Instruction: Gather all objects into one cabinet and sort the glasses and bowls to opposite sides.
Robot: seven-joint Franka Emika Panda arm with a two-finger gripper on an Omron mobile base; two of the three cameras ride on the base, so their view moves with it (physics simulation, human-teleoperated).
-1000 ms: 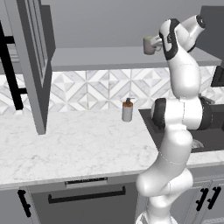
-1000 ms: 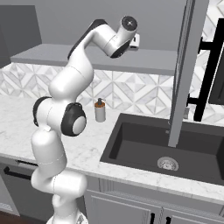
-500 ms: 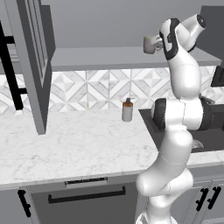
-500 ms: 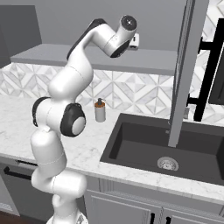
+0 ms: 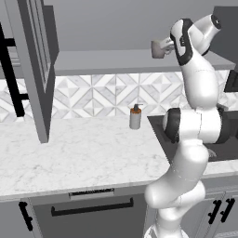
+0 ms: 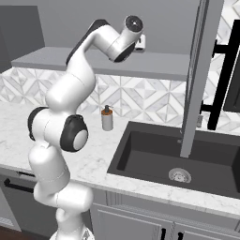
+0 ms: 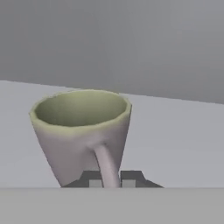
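Grey-taupe mug (image 5: pixel 158 48) above cabinet shelf (image 5: pixel 111 62) in left base view, gripper (image 5: pixel 171 46) clamped on its handle | right base view: soap dispenser (image 6: pixel 108 118) on counter (image 6: pixel 28 126) beside sink (image 6: pixel 154 154) | hand view: mug upright, handle between fingertips (image 7: pixel 92 178), shelf behind.

The mug (image 7: pixel 82 133) stands upright just ahead of the fingers (image 7: pixel 92 178), its handle between them, over the cabinet shelf (image 5: pixel 102 61). Below the fingers, the soap dispenser (image 5: pixel 135 117) stands on the table (image 5: pixel 79 155) against the wall, just left of the sink (image 6: pixel 183 159).
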